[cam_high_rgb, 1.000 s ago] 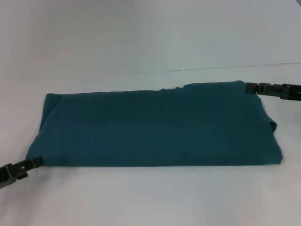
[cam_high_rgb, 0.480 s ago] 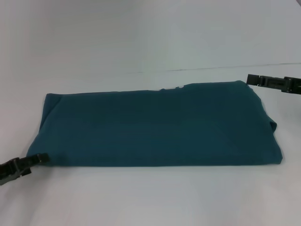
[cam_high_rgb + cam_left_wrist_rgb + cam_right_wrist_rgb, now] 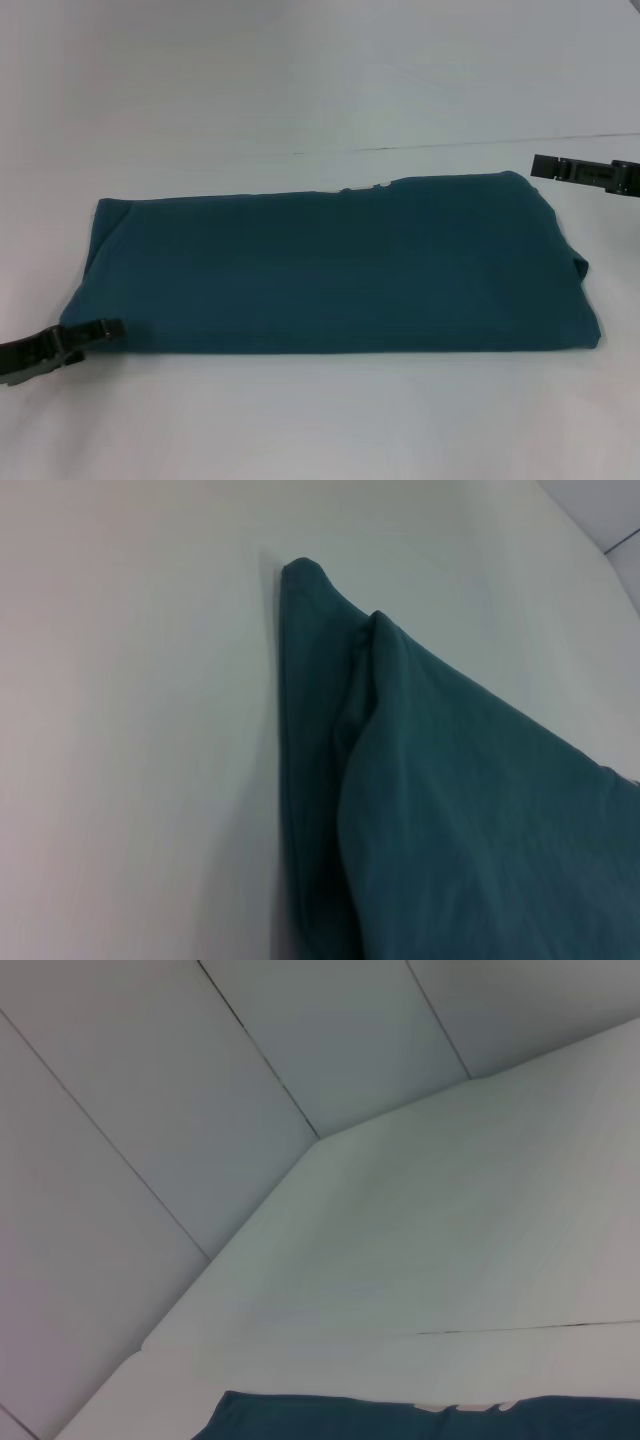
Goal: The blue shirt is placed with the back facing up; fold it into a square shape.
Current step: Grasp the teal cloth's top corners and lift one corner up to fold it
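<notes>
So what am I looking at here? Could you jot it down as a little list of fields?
item: the blue shirt, folded into a long band lying flat
surface: white table
shirt detail: a bit of white shows at its far edge
left gripper: at the shirt's near left corner, tips at the cloth's edge
right gripper: near the shirt's far right corner, apart from the cloth
left wrist view: a close look at a folded shirt corner
fold state: not yet square
</notes>
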{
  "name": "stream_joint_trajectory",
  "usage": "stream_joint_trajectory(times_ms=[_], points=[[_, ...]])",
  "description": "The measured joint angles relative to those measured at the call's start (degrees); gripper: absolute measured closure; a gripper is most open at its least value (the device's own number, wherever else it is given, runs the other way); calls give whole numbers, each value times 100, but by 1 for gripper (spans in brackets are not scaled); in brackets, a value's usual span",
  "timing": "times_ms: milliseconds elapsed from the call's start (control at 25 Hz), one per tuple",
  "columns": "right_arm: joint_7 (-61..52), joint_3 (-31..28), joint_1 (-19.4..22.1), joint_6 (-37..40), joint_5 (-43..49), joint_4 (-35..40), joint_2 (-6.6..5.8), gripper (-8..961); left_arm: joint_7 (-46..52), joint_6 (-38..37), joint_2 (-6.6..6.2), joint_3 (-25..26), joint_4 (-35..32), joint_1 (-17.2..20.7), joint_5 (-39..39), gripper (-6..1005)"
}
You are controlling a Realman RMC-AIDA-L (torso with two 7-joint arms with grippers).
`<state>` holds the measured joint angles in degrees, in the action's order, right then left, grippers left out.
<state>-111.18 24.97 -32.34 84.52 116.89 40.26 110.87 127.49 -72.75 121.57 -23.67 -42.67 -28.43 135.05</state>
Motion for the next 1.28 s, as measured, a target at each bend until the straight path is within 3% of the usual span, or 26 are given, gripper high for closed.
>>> stream_joint_trajectory(times_ms=[320, 680, 880, 1120, 1280], points=[[0, -1, 0, -13, 0, 0, -5, 44, 150, 189, -25, -328, 32, -146, 13, 122], [12, -1, 0, -22, 1, 0, 7, 45, 158, 270, -43, -298, -5, -151, 8, 124], [24, -4, 0, -21, 1, 0, 13, 44, 88, 372, -35, -285, -11, -127, -3, 257], [48, -27, 0, -15, 1, -1, 31, 45, 114, 424, -29, -302, -52, -118, 3, 493], [57, -27, 9, -19, 1, -1, 41, 45, 121, 496, -28, -324, -44, -118, 4, 570]])
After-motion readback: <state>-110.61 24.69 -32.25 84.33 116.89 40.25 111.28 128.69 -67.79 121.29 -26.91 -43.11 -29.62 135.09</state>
